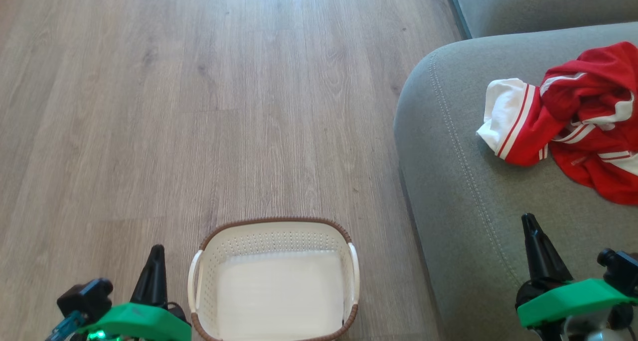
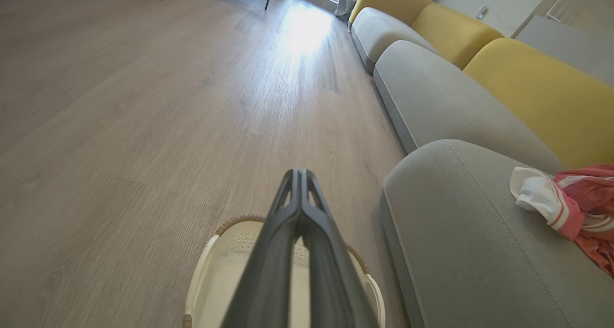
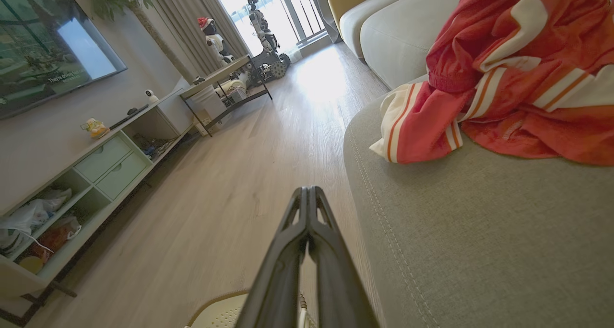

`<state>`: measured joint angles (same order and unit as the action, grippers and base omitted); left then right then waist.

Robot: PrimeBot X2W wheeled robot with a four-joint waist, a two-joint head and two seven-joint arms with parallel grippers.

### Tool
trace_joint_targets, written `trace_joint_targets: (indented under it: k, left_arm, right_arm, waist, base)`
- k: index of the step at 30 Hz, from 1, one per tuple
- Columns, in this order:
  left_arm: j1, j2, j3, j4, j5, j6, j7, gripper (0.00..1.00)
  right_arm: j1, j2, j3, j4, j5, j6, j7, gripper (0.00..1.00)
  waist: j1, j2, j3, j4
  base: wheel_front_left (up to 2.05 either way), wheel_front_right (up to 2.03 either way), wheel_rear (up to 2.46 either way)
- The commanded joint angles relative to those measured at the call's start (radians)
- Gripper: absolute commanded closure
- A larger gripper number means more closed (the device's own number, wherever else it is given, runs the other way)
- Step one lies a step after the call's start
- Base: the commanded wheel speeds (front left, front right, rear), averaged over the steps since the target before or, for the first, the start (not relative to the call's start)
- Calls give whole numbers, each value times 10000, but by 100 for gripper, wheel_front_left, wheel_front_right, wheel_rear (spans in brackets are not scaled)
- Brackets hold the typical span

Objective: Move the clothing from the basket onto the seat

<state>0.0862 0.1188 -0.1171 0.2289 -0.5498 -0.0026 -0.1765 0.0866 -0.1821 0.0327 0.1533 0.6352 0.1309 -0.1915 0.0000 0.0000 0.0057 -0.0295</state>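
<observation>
Pointing toward 12 o'clock from the 7 o'clock position of the head view, the left gripper (image 1: 156, 254) has its two dark fingers pressed together with nothing between them. It touches nothing and sits just beside the basket (image 1: 273, 221), on the basket's left side. The basket stands on the wood floor (image 1: 199, 106) at 6 o'clock with its white bottom in plain view. Its near end is cut off by the lower edge, and in the left wrist view the joined fingers cover its middle. The seat (image 1: 463, 216) occupies 3 to 5 o'clock, its right part out of frame. The clothing (image 1: 583, 111) lies crumpled on the seat at 3 o'clock, well apart from the basket, with its right side cut off by the frame edge. The right gripper (image 1: 530, 221), at 5 o'clock over the seat, likewise has its fingers together and holds nothing. Whether it touches the seat cannot be determined.
</observation>
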Motion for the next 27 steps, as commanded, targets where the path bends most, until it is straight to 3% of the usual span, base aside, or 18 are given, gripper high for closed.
trace_joint_targets:
  k: [1, 27]
  left_arm:
    - [-576, 11, 231, -288, -314, -107, 57, 100]
    - [-921, -165, 758, -173, -2907, -404, 775, 100]
  right_arm:
    - [-547, 10, -120, -258, 307, 1, 88, 100]
    - [-894, 289, -389, 35, 2747, 0, 779, 100]
  waist:
    - [0, 0, 0, 6]
    - [0, 0, -7, 79]
  base:
    - [0, 0, 0]
    - [0, 0, 0]
